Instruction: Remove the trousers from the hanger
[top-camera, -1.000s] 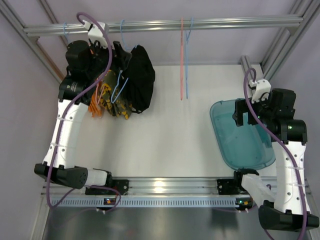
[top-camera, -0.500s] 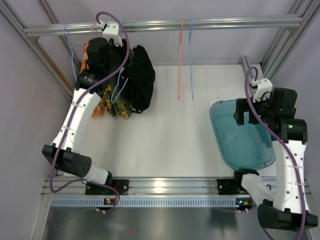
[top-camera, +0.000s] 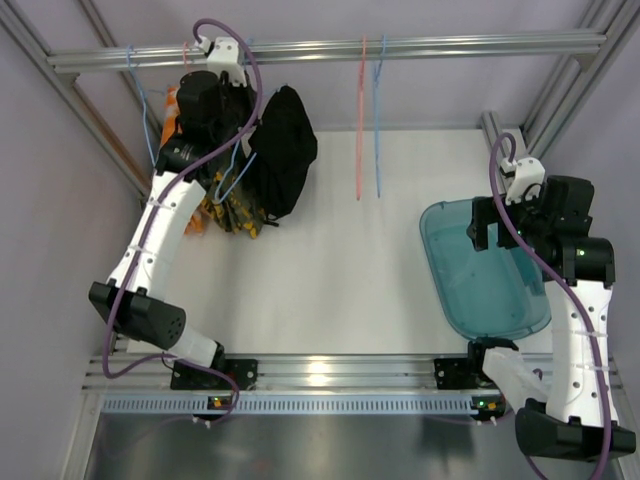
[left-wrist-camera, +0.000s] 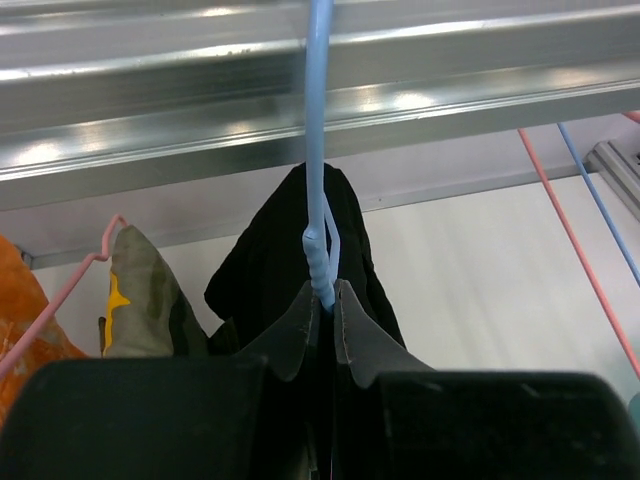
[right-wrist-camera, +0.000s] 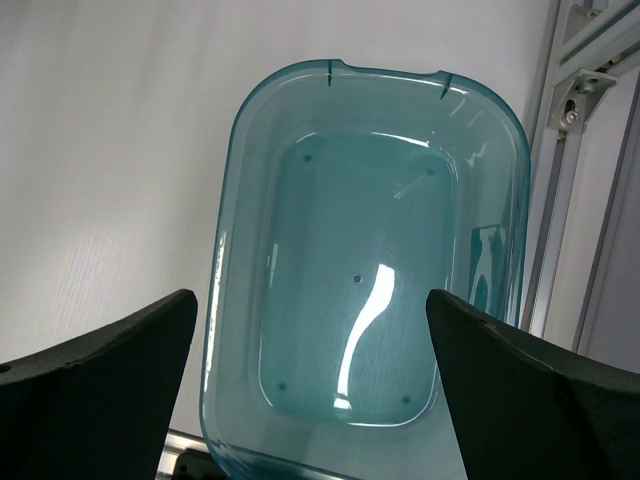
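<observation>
Black trousers (top-camera: 283, 150) (left-wrist-camera: 285, 250) hang on a light blue hanger (left-wrist-camera: 318, 180) from the metal rail (top-camera: 330, 48) at the back left. My left gripper (left-wrist-camera: 322, 297) (top-camera: 222, 100) is shut on the twisted neck of that blue hanger, just under the rail. Camouflage trousers (top-camera: 232, 210) (left-wrist-camera: 140, 300) hang to the left of the black pair, on a pink hanger (left-wrist-camera: 80, 275). At the right, my right gripper (right-wrist-camera: 310, 330) (top-camera: 482, 225) hangs open and holds nothing, above a teal tub (right-wrist-camera: 365, 270) (top-camera: 480, 270).
Two bare hangers, one pink (top-camera: 361, 110) and one blue (top-camera: 377, 110), hang mid-rail. An orange garment (top-camera: 190, 215) (left-wrist-camera: 25, 320) hangs at the far left. Aluminium frame posts (top-camera: 570, 80) stand at the right, walls close on both sides.
My left arm moved sideways and slightly down, and its gripper closed on the blue hanger's neck. The black trousers swung slightly. The right arm stayed still.
</observation>
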